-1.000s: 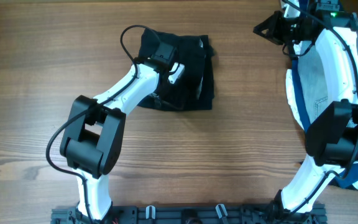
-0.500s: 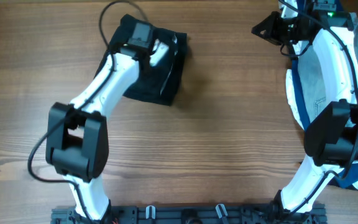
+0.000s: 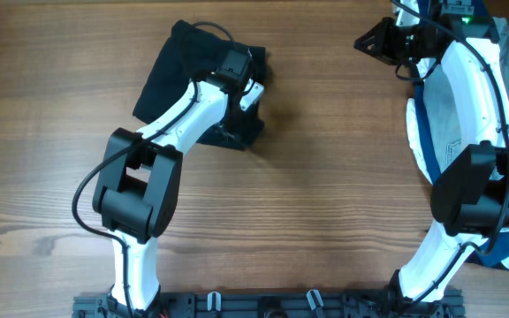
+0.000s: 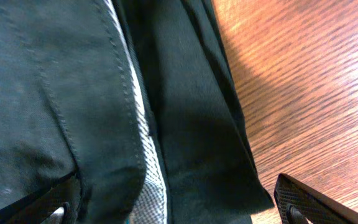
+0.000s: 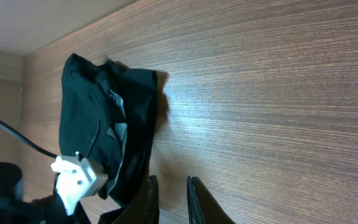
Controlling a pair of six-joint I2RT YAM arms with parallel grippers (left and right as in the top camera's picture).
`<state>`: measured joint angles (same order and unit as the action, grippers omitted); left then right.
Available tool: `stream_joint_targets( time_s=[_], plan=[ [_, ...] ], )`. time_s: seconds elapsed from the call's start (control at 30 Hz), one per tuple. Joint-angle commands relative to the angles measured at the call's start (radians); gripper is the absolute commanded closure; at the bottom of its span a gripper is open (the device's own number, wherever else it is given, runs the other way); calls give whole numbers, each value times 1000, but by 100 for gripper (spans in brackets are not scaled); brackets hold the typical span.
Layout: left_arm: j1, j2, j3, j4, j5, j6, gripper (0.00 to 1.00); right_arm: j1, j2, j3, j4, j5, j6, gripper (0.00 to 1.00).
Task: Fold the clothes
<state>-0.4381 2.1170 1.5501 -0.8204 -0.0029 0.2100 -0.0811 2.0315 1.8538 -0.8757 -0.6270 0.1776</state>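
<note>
Half a second ago the left pincer [image 3: 249, 91] sat further left. Now it hangs released, jaws spread, over the right edge of the black shorts [image 3: 168, 69], which lie beneath it and to its left on the wood-grain table [image 3: 343, 185]. Only its wrist view shows the stitched seams and pale woven lining [image 4: 143, 143]. The right pincer [image 5: 173, 202], far off, is nearly clenched and empty.

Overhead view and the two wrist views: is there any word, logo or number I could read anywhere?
None readable. The black shorts show no label or print, and the left arm, right arm and wooden table carry no legible marking.
</note>
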Motion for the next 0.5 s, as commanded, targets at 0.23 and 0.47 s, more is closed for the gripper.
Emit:
stream_joint_targets(
  time_s=[0.23, 0.47],
  plan=[
    [19, 33, -69, 20, -93, -16, 30, 5, 11, -3, -1, 30, -17, 84],
    [13, 33, -112, 40, -75, -42, 96, 5, 11, -3, 0, 37, -17, 84]
  ],
)
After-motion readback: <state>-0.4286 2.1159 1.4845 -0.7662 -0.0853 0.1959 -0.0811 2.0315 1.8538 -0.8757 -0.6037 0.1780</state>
